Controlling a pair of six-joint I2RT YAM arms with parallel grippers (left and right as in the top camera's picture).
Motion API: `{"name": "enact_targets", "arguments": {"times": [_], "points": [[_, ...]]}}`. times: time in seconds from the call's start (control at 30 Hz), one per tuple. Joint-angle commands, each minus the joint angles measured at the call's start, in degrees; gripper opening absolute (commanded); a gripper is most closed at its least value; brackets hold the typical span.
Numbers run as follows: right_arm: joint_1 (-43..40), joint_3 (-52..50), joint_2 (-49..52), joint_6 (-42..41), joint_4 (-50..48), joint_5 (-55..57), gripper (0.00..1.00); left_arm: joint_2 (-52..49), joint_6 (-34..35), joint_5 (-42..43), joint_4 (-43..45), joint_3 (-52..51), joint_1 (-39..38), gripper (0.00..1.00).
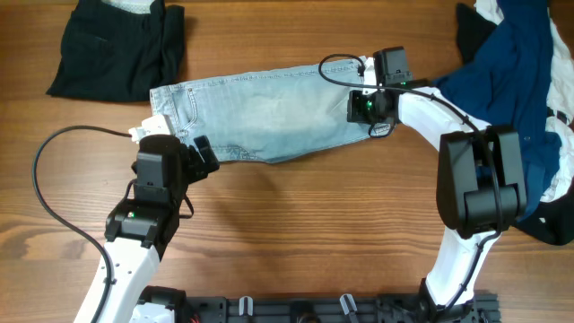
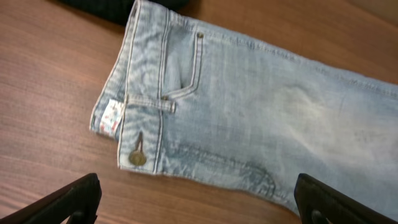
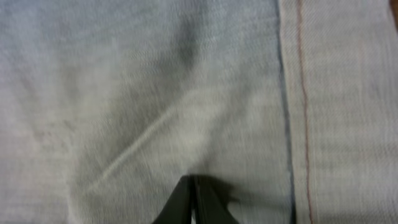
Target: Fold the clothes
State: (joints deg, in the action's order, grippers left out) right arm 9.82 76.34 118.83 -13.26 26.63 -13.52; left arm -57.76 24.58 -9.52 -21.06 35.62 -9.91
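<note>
Overhead, I see the pale blue denim shorts [image 1: 260, 117] lying flat across the middle of the brown wood surface [image 1: 296, 224]. The waist end is on my left and the leg end is on my right.

My left tool [image 1: 201, 154] is at the lower waist corner of the shorts. In the left wrist view this tool [image 2: 196, 186] is spread wide, with 1 black finger [image 2: 68, 199] low in each corner. Between them I see the waistband, a metal button [image 2: 137, 158], a stitched pocket [image 2: 180, 74] and a small white label [image 2: 112, 118] at the edge. Nothing is held in it.

My right tool [image 1: 368, 108] is at the leg end of the shorts. In the right wrist view its tool [image 3: 193, 190] is pressed together, with the dark tips right at the cloth. Soft creases in the denim run up to the tips. I cannot tell if any cloth is caught between them. A hem with 1 line of stitches [image 3: 305, 93] runs down the right side of that view.

A black garment [image 1: 117, 45] lies folded at the far left corner, just beside the waist of the shorts. A navy-blue shirt [image 1: 511, 63] lies in a heap on the far right, with white cloth [image 1: 489, 9] and a black piece [image 1: 471, 31] near its top.
</note>
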Motion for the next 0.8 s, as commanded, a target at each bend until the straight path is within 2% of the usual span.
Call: {"name": "enact_targets", "arguments": {"times": [0.0, 0.1, 0.23, 0.4, 0.47, 0.53, 0.6, 0.63, 0.7, 0.77], "points": [[-0.17, -1.2, 1.62, -5.03, 8.35, 9.4, 0.06, 0.07, 1.86, 1.84, -0.24, -0.07, 0.33, 1.0], [-0.79, -1.2, 1.62, -7.5, 13.46, 11.39, 0.11, 0.07, 1.84, 2.45, -0.24, -0.07, 0.33, 1.0], [-1.4, -1.2, 1.62, -9.29, 19.47, 10.95, 0.12, 0.0, 1.84, 4.13, -0.48, -0.07, 0.33, 1.0], [-1.44, -0.09, -1.18, -8.7, 18.88, 8.24, 0.12, 0.0, 1.79, 6.36, 2.34, -0.07, 0.33, 1.0], [-1.44, 1.25, -3.82, -5.68, 18.34, 6.1, 0.18, 0.0, -0.81, 7.72, 6.45, -0.02, 0.35, 1.0], [-1.44, 2.69, -6.51, -3.34, 17.84, 5.35, 0.28, -0.72, -2.05, 8.92, 10.27, 1.11, 0.46, 1.0], [-1.44, 4.13, -9.6, -1.03, 17.38, 3.89, 0.41, -3.67, -2.54, 10.19, 9.94, 5.35, 1.16, 1.0], [-1.44, 5.49, -11.65, 0.39, 17.35, 2.8, 0.53, -6.86, -4.42, 11.8, 7.74, 9.51, 1.81, 1.0], [-1.44, 8.92, -13.94, 3.34, 17.4, 0.61, 0.68, -15.02, -8.22, 14.01, 0.63, 19.45, 2.84, 1.0], [-1.44, 13.33, -15.1, 5.16, 16.61, -0.61, 0.79, -23.23, -11.08, 14.01, -7.13, 29.88, 3.08, 1.0]]}}
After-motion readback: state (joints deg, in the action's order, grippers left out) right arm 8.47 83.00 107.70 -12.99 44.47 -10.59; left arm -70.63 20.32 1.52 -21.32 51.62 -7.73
